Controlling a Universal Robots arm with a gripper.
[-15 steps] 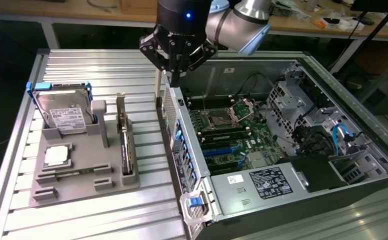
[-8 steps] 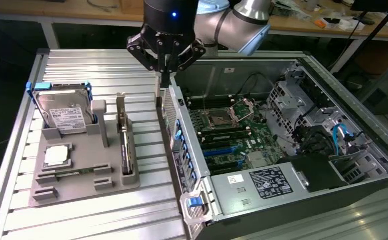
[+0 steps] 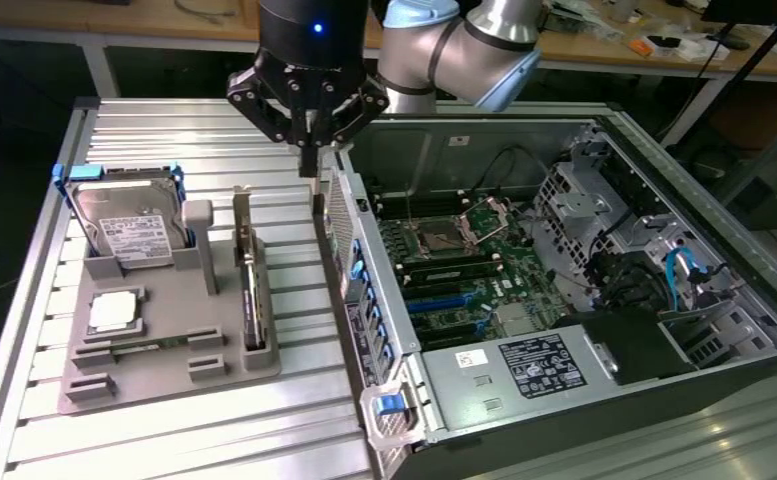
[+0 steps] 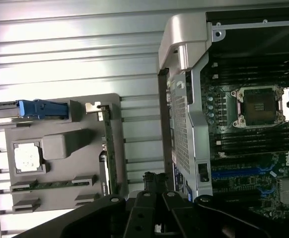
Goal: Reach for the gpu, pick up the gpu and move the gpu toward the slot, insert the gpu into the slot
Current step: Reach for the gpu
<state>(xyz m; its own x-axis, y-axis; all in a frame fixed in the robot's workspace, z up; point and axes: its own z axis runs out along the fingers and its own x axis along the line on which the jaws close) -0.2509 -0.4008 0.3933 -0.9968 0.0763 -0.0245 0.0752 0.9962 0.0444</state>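
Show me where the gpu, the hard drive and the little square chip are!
gpu (image 3: 247, 272): exterior view, top edge of the upright card.
hard drive (image 3: 140, 240): exterior view, on its white label.
square chip (image 3: 113, 311): exterior view, middle of its silver top.

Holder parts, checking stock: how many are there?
4 in the holder: drive at the far corner, chip before it, memory stick nearer, gpu on edge at the exterior view's right.

gpu (image 3: 245, 270) base hidden in holder (image 3: 175, 310)
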